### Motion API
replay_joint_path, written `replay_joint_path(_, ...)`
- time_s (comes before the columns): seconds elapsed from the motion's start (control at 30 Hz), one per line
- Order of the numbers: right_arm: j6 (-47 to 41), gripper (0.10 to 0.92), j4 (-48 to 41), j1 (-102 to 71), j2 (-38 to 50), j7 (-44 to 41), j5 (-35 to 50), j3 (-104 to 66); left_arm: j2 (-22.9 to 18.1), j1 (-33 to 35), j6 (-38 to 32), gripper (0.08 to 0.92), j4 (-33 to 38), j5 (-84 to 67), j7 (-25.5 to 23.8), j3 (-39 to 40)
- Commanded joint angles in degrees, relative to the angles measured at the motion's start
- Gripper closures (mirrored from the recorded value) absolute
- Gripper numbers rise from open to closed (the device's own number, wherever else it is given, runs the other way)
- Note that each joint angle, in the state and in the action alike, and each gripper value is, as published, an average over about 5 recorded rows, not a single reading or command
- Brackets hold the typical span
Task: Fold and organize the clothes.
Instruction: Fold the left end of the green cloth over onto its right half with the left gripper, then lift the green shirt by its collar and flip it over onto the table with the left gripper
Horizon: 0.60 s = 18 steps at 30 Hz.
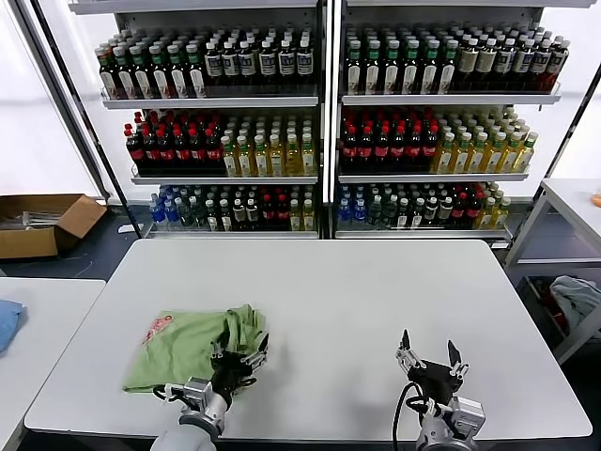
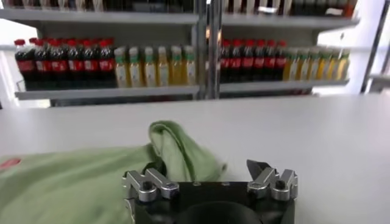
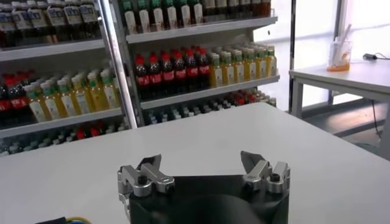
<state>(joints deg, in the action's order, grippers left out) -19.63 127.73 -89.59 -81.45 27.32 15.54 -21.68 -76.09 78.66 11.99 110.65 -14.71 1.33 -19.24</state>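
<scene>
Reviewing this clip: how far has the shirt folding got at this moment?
Done: the green polo shirt lies on the white table, partly folded but rumpled, with one bunched edge. In hand: nothing; the left tool is open at the shirt's bunched edge, and the right tool waits open over bare table. Left: flattening and neatening the fold.

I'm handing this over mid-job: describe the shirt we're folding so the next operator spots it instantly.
Start at the big white table in front of the drink shelves. On its near left part, right by the left gripper, lies a crumpled light green polo shirt. It is the only garment on that table, marked by a red-and-white printed patch, unlike the blue cloth on the side table.
</scene>
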Motion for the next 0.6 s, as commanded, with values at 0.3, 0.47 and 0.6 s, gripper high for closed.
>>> replay_joint_path(0.3,-1.99,0.203,-1.55,3.79,0.58,0.17,0.39,1.22,9.79,1.29,16.04,0.177,14.42,-11.47,7.7,-13.4)
replay_joint_path(0.47,-2.26,0.203,-2.23,4.7,0.35,0.3,0.98,1.76,13.81,2.39,20.31,0.177,8.37,-11.27,7.11,-19.85)
replay_joint_path(0.6,-2.24,0.203,-2.56,4.84,0.52,0.28,1.39,1.93,14.96,2.54,19.92,0.177,3.52,-11.45,5.51,-22.96)
